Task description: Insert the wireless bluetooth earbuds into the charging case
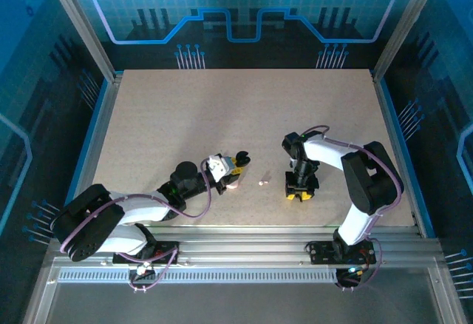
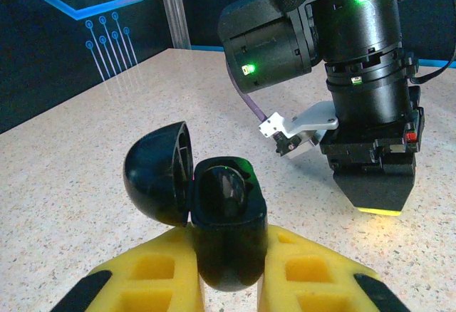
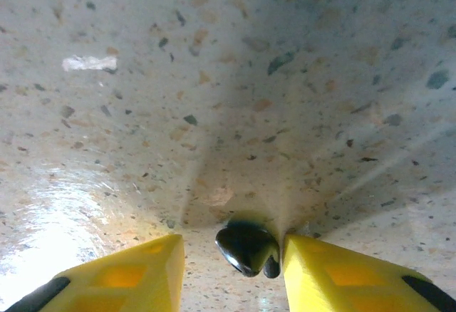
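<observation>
straddling black earbud (image 3: 246,246), right gripper (image 1: 299,193) seemingly loose, open table (image 1: 222,117) around.

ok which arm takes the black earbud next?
Right. Its gripper is down at the table, black earbud between its open jaws. The left gripper is shut on the open case.

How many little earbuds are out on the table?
1: a black earbud between the fingers of the right gripper. Others may be hidden, perhaps in the case.
</observation>
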Available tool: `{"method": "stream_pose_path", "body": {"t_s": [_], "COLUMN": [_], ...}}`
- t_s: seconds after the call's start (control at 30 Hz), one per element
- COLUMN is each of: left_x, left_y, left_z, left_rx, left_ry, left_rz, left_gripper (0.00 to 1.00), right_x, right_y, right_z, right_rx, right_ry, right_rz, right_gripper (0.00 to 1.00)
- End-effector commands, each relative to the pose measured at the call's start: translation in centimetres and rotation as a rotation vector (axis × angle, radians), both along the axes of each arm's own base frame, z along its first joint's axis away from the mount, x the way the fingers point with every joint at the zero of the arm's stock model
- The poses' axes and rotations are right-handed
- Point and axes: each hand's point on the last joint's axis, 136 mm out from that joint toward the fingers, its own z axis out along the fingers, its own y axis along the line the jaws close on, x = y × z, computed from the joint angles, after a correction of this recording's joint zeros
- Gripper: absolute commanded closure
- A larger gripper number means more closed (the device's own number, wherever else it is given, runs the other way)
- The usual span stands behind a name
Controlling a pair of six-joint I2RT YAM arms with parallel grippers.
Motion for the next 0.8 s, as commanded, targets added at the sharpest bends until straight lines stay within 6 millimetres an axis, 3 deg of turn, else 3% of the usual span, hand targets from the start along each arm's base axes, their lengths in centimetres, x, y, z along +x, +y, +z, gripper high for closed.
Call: {"method": "stream_pose_path", "body": {"t_s": [0.0,0.33,0.77], "left_x": [-0.1,-0.1,-0.2], "left_y": [0.3,0.5,0.6], "left_z": [0.5,0.5,0.4], "left_rx": [-0.008,-0.002,0.005], "left_ry": [-0.023,-0.023,-0.02], "left_rz": [0.004,0.009,0.01], "left_gripper": [0.91,0.91,0.91], "right_x": [-0.5,1.1,1.0], "right_y": [-0.1,-0.3,-0.3], "right_z": [0.5,0.8,-0.4], "right_rx": [-0.021,-0.042,-0.046], "right_ry": [0.003,-0.056,-0.023], "right_rz": [0.003,0.03,0.04], "right_gripper": [0.61,0.67,0.68]}}
